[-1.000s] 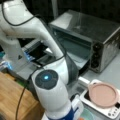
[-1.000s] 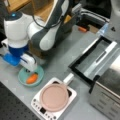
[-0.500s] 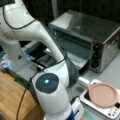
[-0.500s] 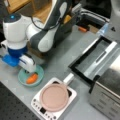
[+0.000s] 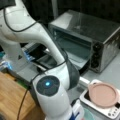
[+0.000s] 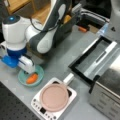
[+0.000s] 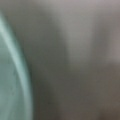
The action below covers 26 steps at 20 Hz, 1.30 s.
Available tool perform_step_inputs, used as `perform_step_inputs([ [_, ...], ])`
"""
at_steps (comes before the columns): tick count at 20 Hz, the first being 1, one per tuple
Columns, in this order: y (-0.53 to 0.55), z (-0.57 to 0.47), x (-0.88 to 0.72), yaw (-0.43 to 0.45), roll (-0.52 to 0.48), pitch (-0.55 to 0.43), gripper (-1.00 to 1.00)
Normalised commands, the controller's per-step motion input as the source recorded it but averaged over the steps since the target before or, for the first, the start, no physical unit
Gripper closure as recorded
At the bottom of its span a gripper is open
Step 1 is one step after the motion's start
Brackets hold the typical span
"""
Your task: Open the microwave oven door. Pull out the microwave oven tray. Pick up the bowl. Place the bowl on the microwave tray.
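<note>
Hovering low over the bowl [image 6: 31,76], the gripper [image 6: 26,64] has dropped closer since a second ago; whether its jaws are wide or narrow cannot be told. Bowl: pale teal, round, glossy rim, orange food inside, just left of the pink plate [image 6: 54,97]. Microwave oven door [image 6: 93,58] lies folded down, dark glass, silver frame; the grey tray is not clearly seen.
</note>
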Motion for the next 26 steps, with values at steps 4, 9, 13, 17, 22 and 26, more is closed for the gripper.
perform_step_inputs([
  [4, -0.12, 0.02, 0.17, 0.024, 0.020, 0.058, 1.00],
  [9, -0.10, 0.03, 0.14, 0.016, 0.009, 0.053, 1.00],
  [13, -0.09, -0.01, 0.13, 0.027, 0.028, 0.012, 1.00],
  [17, -0.07, -0.02, 0.12, 0.024, 0.021, 0.004, 1.00],
  [22, -0.05, -0.02, 0.13, 0.020, 0.007, -0.018, 1.00],
  [26, -0.06, -0.04, 0.15, 0.014, -0.004, -0.028, 1.00],
])
